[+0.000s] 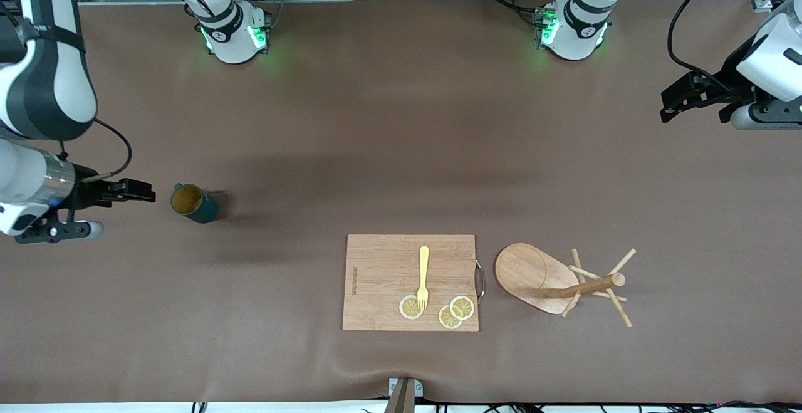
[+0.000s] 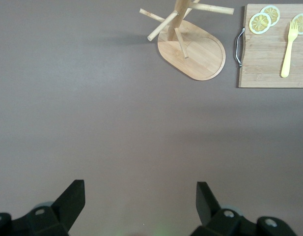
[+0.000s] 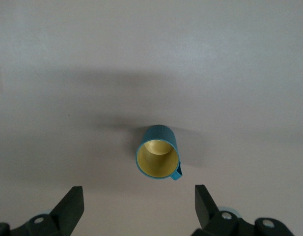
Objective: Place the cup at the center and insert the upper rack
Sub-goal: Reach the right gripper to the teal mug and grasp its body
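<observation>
The cup, a dark teal ribbed mug with a yellowish inside, stands upright on the table toward the right arm's end. It also shows in the right wrist view, its handle turned toward the gripper. My right gripper is open and empty, over the table just beside the cup and apart from it. The upper rack, a light wooden mug tree with an oval base, stands beside the cutting board toward the left arm's end. My left gripper is open and empty, over bare table.
A rectangular wooden cutting board lies near the front edge, with a yellow fork and three lemon slices on it. Its metal handle faces the mug tree. The brown table mat lies between the arms.
</observation>
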### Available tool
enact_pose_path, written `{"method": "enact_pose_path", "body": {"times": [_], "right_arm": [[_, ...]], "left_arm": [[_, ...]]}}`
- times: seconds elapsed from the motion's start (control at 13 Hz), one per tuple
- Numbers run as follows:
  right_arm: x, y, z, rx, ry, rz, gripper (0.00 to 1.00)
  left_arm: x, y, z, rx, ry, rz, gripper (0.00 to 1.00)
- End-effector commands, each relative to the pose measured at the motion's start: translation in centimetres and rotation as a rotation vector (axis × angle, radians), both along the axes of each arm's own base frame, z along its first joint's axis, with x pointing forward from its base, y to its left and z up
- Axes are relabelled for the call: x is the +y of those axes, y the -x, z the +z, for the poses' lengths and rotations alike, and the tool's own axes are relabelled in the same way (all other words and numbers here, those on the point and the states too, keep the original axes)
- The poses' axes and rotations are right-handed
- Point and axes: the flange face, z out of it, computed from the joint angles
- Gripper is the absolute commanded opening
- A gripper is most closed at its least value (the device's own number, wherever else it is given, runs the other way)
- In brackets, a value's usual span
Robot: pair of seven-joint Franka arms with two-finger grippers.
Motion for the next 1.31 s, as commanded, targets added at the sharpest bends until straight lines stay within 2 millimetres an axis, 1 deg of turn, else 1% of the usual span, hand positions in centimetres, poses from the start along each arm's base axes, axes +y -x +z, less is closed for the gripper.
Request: {"method": "enact_pose_path", "body": {"times": [0.0, 0.08, 0.23, 0.38, 0.54, 0.62, 0.85, 0.92, 1.23], "right_arm": [[0.5, 1.0, -4.8, 0.042, -0.010, -0.034, 1.00], [0.7, 1.5, -6.4, 0.052, -0.007, -0.048, 1.00], [1.0, 2.2, -8.4, 0.062, -0.005, -0.048, 1.00], [1.2, 3.3, -11.2, 0.057, -0.003, -0.051, 1.00], [1.2, 4.3, -13.0, 0.053, -0.001, -0.054, 1.00], [1.5, 4.7, -13.8, 0.053, 0.000, -0.053, 1.00], [2.4, 5.7, -16.1, 0.017, 0.002, -0.048, 1.00], [2.7, 5.9, -16.6, 0.015, 0.002, -0.044, 1.00], [2.7, 6.2, -17.1, 0.020, -0.002, -0.049, 1.00]], "left_arm": [[-0.3, -0.2, 0.4, -0.012, 0.010, -0.016, 1.00], [-0.4, -0.2, 0.3, -0.009, 0.010, -0.015, 1.00], [-0.5, 0.2, 0.9, -0.018, 0.012, -0.014, 1.00], [-0.5, 0.3, 1.0, -0.016, 0.013, -0.023, 1.00], [-0.6, 0.4, 1.0, -0.015, 0.013, -0.026, 1.00], [-1.3, 0.5, 1.1, -0.016, 0.010, -0.035, 1.00], [-1.9, 0.5, 1.1, -0.017, 0.005, -0.039, 1.00], [-2.0, 0.4, 1.0, -0.018, 0.006, -0.041, 1.00], [-1.7, 0.4, 1.0, -0.017, 0.005, -0.038, 1.00]]}}
